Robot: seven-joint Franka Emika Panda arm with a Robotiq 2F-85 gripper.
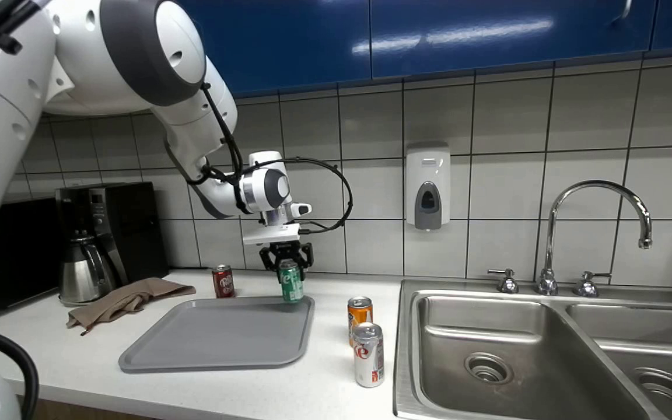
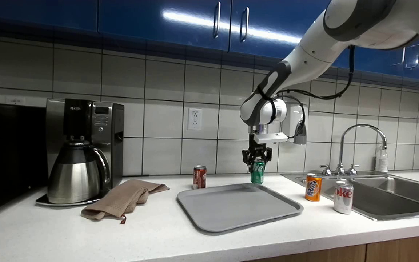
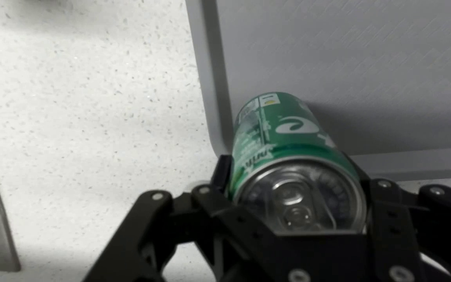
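Nearest in the wrist view is my black two-fingered pincer (image 3: 291,176), its fingers spread only as wide as the green cylindrical metal can (image 1: 291,286), which they hold from both sides, its long axis about upright, along my downward reach. Under this can lies one corner of the flat grey rectangular tray (image 1: 219,332), though I cannot tell whether they touch. On the white speckled countertop (image 1: 327,382), a dark red metal can (image 1: 223,282) stands beyond the tray's far edge, while an orange metal can (image 1: 360,313) and a silver metal can (image 1: 368,354) stand between tray and steel double sink (image 1: 407,350).
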